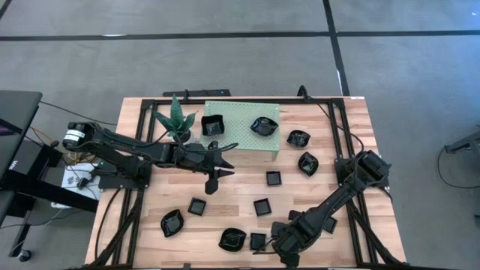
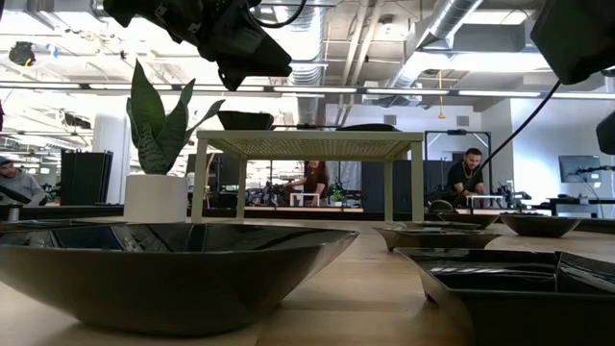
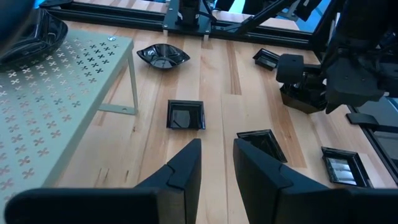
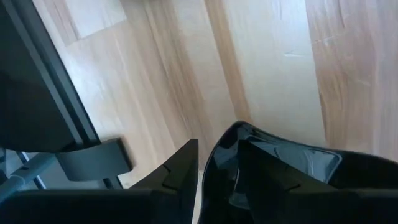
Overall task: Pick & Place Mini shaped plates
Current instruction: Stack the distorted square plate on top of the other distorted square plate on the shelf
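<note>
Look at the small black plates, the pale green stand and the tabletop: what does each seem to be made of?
Black plates: glossy, with bright reflections; likely glazed ceramic or hard plastic, the look leaves it open.
Green stand: thin sheet punched with cross-shaped holes on slim legs; probably painted metal, matte.
Tabletop: pale planks with grain lines; wood, smooth and lightly sheened.

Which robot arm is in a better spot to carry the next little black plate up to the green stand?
Probably the right. The right gripper has its jaws around the rim of a small black plate at the table's near edge. The left gripper hangs empty, jaws open, beside the pale green stand.
</note>
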Controlling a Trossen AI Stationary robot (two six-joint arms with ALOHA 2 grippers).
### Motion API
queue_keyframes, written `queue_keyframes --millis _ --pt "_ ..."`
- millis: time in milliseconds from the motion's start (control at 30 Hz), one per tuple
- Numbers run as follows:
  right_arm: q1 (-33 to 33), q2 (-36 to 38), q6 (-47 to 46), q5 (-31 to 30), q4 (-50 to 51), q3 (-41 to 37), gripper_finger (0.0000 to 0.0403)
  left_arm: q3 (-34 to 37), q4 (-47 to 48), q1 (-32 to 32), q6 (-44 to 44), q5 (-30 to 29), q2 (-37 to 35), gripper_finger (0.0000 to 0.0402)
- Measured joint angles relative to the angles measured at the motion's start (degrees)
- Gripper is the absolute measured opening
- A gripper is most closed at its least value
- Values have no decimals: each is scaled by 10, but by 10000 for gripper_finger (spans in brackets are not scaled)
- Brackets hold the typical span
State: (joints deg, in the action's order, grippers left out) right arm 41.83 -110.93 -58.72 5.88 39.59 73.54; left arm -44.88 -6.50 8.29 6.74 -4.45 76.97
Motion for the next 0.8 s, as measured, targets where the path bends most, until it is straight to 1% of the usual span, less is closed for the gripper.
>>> queue_keyframes --millis 67,133,300,333,467,567,700,800 --pt "0 0 17 0 1 0 99 0 0 0 0 0 0 95" --pt "0 0 21 0 1 0 84 0 0 0 0 0 0 95" --pt "-7 2 34 3 3 2 16 0 -2 0 0 0 0 95" --pt "-8 2 46 7 4 3 9 0 -4 0 0 0 0 95" --pt "-17 1 87 15 8 19 16 0 -5 0 0 0 0 95" --pt "-26 1 124 29 38 49 6 0 -9 0 11 11 0 95" --pt "-37 0 196 27 109 101 5 0 -22 4 24 69 0 95" --pt "-42 0 258 11 167 143 2 0 -55 20 24 106 0 95"
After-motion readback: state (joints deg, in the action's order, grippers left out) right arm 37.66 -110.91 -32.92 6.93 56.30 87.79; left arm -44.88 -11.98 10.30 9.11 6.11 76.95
